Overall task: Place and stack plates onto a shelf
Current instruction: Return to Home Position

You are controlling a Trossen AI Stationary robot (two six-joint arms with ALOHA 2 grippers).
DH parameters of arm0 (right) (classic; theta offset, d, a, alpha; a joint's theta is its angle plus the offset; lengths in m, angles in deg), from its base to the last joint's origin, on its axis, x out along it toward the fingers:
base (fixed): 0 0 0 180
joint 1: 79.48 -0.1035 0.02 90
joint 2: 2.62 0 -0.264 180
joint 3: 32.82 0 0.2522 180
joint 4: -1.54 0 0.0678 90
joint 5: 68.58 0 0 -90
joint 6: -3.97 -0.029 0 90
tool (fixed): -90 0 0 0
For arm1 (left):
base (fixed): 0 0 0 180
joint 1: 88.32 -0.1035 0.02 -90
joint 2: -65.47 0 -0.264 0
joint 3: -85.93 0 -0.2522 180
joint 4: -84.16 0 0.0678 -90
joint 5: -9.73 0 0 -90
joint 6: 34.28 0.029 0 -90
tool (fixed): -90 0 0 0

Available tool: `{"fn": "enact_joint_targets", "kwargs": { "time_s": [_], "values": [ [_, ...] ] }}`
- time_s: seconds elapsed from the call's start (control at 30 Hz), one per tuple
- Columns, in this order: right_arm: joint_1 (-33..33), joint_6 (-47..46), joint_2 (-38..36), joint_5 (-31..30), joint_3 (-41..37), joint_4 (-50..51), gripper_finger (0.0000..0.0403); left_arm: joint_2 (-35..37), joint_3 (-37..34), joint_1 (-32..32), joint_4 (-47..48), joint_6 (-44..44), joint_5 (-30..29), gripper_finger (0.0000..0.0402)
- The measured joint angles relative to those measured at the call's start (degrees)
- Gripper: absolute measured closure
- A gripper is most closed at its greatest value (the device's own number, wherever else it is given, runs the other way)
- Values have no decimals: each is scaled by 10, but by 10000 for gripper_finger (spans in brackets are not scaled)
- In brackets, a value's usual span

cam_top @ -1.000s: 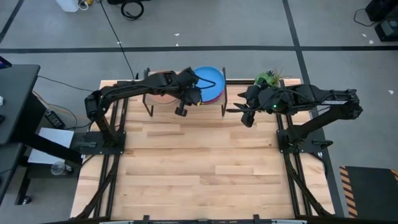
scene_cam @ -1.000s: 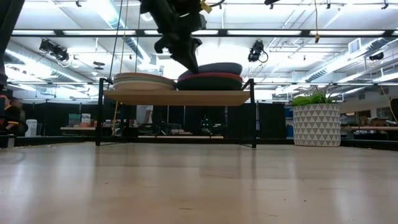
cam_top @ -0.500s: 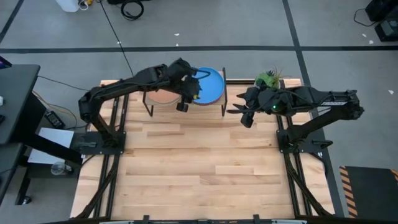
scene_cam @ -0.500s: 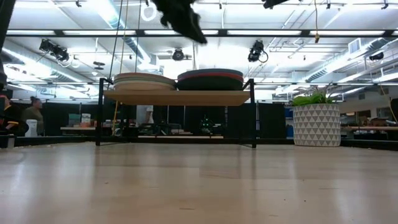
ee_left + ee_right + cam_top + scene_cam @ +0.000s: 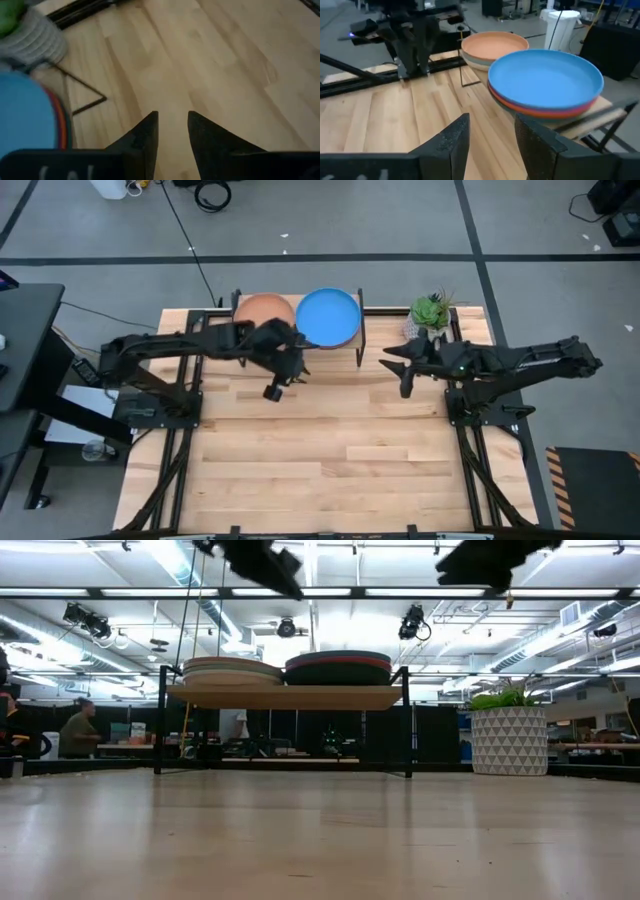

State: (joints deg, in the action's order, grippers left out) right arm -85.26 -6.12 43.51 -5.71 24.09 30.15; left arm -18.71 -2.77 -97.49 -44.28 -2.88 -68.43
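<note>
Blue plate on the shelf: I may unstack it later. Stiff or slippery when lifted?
Probably stiff: the blue plate shows an even round rim. Pushed sideways, it would likely slide, resting atop its stack on the shelf.

Counter near and mid area: open. Far edge blocked by shelf with two plate stacks; potted plant to its right. Gap under shelf open between its thin legs.

Left gripper jaws slightly parted; right gripper jaws open.
</note>
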Motion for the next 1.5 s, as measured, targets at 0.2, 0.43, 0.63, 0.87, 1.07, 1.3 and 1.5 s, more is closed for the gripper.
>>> {"fn": "enact_joint_targets", "kwargs": {
  "time_s": [0.2, 0.43, 0.63, 0.87, 1.07, 1.3, 1.5],
  "values": [
    [3, -41, -79, 5, -85, -30, 243, 121, -171, 49, -136, -71, -31, 299],
    [-1, -48, -150, 19, -182, -137, 243, 251, -322, 123, -230, -154, -133, 299],
    [-1, -51, -191, 22, -226, -148, 243, 330, -434, 193, -318, -214, -223, 299],
    [-1, -26, -252, 25, -311, -197, 243, 377, -578, 268, -486, -218, -324, 299],
    [-1, -30, -303, 22, -386, -262, 243, 436, -690, 287, -599, -172, -355, 299],
    [0, -12, -371, -3, -385, -238, 243, 582, -755, 291, -598, -153, -360, 305],
    [-1, -2, -438, 16, -386, -167, 243, 702, -770, 304, -522, -152, -312, 353]
  ]
}}
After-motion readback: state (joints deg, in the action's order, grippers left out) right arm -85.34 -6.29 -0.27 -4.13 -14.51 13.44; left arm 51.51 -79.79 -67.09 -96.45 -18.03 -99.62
